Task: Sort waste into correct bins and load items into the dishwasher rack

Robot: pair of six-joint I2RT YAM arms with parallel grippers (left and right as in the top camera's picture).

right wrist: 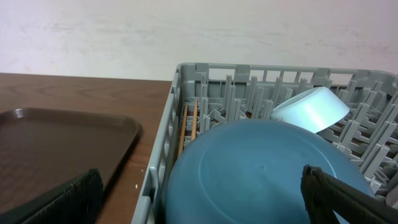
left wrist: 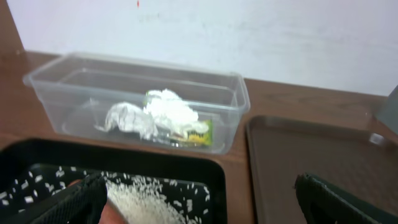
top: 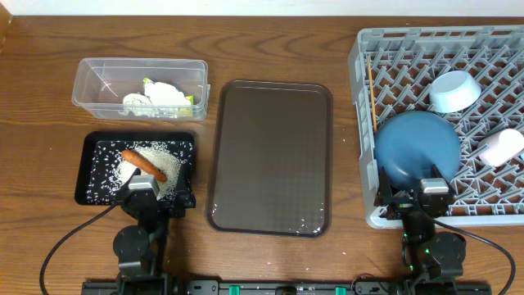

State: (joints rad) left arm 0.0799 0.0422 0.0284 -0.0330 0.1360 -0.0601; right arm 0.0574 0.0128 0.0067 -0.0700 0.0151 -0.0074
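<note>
The clear tub (top: 82,82) holds the crumpled wrapper (top: 164,94) and the yellow-green packet (top: 189,101); both also show in the left wrist view, wrapper (left wrist: 165,112) and packet (left wrist: 200,132). The black tray (top: 84,168) holds the orange carrot (top: 145,164) and loose rice (top: 168,156). The grey rack (top: 434,34) holds the dark-blue bowl (top: 417,147), the light-blue bowl (top: 454,90), the white cup (top: 501,147) and the chopsticks (top: 372,90). My left gripper (left wrist: 199,205) is open and empty over the black tray's near edge. My right gripper (right wrist: 205,202) is open and empty just short of the dark-blue bowl (right wrist: 261,174).
A large brown serving tray (top: 270,156) lies between the black tray and the rack, with nothing on it. A few stray rice grains lie on the table by the rack's left wall (right wrist: 136,185).
</note>
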